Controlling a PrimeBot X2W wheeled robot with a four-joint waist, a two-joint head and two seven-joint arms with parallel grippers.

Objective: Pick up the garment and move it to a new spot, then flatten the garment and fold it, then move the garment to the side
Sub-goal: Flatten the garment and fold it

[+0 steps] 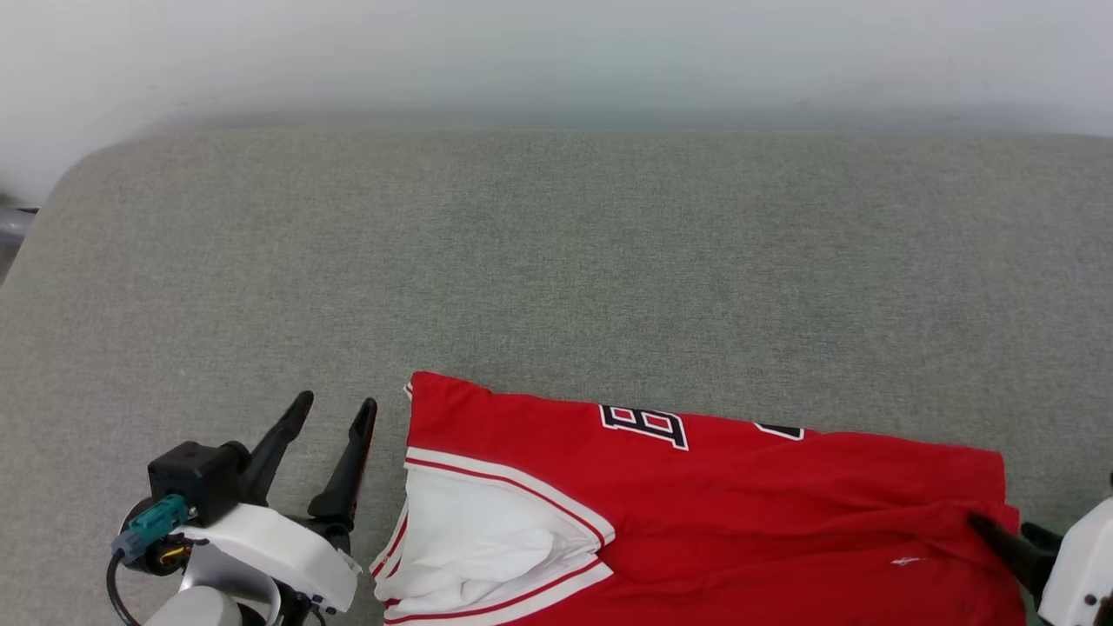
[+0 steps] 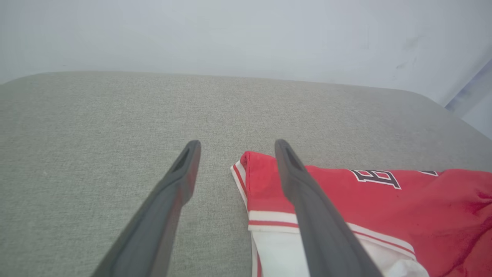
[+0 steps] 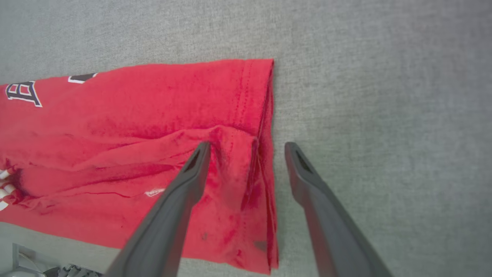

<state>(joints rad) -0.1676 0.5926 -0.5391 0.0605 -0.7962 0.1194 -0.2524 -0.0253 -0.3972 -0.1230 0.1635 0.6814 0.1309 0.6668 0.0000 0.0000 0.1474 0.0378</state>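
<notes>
Head view: shirt (image 1: 739,513) lies flat at the near edge of the grey cushion (image 1: 556,261), white sleeve at its left end. Left gripper (image 1: 336,402) sits just left of that sleeve, fingers spread wide, holding nothing. Right gripper (image 1: 1002,525) is at the shirt's right edge; spread is hard to read here.

Left wrist view: fingers wide apart, one over bare cushion, the other over the shirt's red corner.

Right wrist view: fingers wide, straddling the shirt's hem, one over red cloth, one over cushion. No grip.
</notes>
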